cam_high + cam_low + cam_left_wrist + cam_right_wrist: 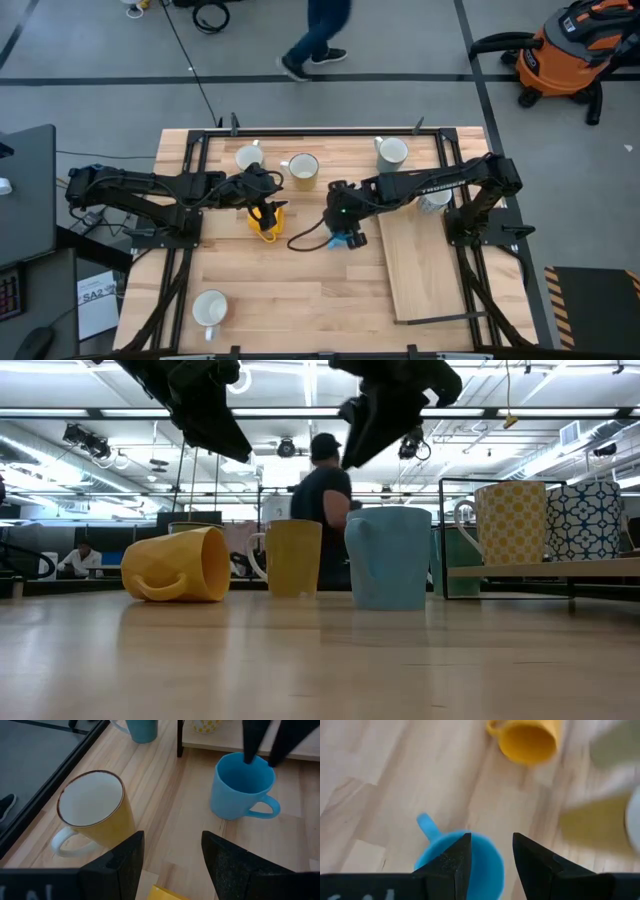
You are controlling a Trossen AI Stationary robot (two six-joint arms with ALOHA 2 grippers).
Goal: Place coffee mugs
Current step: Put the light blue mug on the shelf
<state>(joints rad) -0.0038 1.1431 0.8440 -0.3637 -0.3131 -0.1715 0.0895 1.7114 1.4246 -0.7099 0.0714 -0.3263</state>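
A bright blue mug [389, 557] stands upright on the table, its handle [426, 826] pointing sideways. My right gripper [491, 840] hangs open just above its rim and clear of it, as the low view shows [372, 445]. A yellow-orange mug [178, 566] lies on its side beneath my open left gripper [172, 837], which hovers over it [265, 200]. Behind these, a yellow mug with a white inside [95, 810] stands upright. White mugs stand at the far edge [249, 157] and the near left [210, 308].
A raised wooden board [425, 265] at the right carries two patterned mugs [510, 520] [585, 520]. Another mug [391, 151] stands at the far right. A black frame [300, 131] edges the table. A person [325, 510] stands beyond the far edge.
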